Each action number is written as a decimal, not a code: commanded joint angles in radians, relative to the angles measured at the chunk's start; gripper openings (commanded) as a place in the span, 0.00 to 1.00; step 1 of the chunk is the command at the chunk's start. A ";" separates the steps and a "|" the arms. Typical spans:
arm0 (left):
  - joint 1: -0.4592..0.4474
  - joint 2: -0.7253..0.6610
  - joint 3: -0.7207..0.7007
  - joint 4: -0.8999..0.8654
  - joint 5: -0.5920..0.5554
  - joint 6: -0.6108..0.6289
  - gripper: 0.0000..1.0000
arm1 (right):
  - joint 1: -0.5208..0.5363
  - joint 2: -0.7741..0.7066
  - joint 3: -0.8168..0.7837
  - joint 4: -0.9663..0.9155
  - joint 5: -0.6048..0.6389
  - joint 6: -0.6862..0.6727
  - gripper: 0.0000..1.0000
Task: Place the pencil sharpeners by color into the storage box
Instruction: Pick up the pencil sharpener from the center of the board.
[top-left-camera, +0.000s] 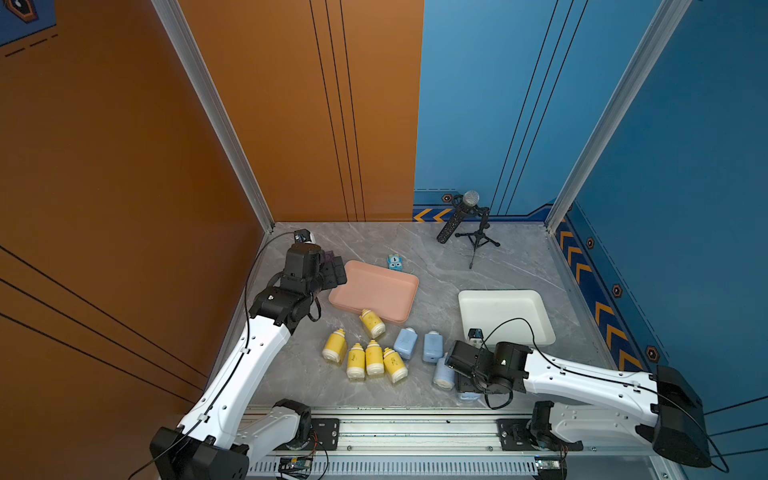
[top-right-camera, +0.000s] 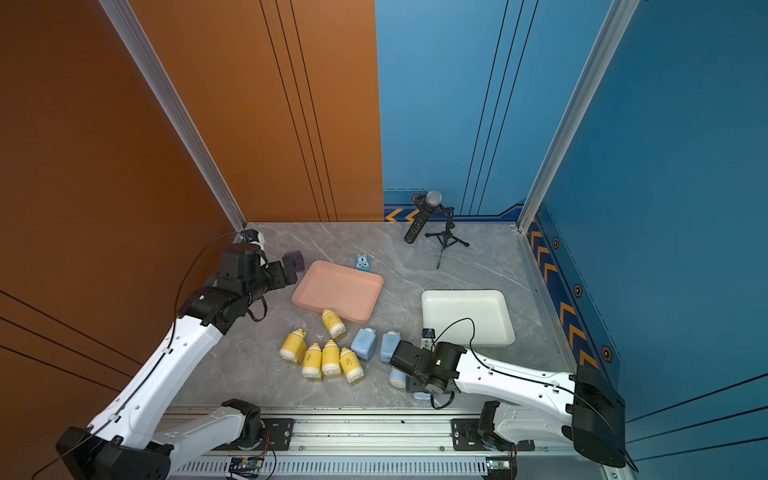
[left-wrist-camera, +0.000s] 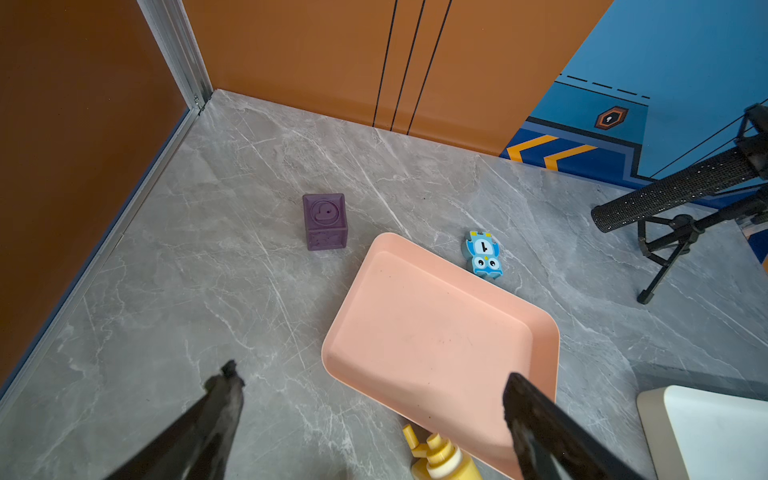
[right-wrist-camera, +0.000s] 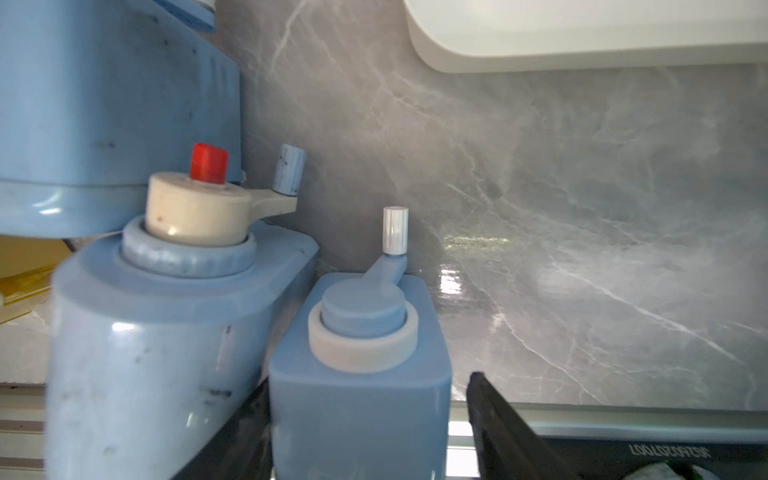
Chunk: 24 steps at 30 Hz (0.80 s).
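The right pincer (right-wrist-camera: 365, 388) stands partly open astride a light blue sharpener (right-wrist-camera: 357, 332), with a gap showing at one finger, so nothing is gripped; a second blue sharpener (right-wrist-camera: 145, 332) lies just beside it; two more blue sharpeners (top-left-camera: 405, 343) lie a little farther off, near the white tray (top-left-camera: 498, 307); five yellow sharpeners (top-left-camera: 374, 357) lie clustered on the bench (top-left-camera: 436, 266), one against the pink tray (top-left-camera: 374, 291); the left pincer (left-wrist-camera: 370, 372) gapes wide, holding nothing, above that tray's edge.
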 joint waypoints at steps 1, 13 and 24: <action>-0.007 -0.006 -0.014 -0.012 0.006 -0.003 0.98 | 0.005 0.027 -0.022 0.018 -0.006 0.010 0.69; -0.007 -0.004 -0.014 -0.012 0.008 -0.003 0.98 | -0.007 0.035 -0.027 0.030 -0.020 -0.010 0.44; -0.007 -0.003 -0.014 -0.012 0.011 -0.004 0.98 | -0.068 -0.029 0.105 -0.145 -0.012 -0.129 0.38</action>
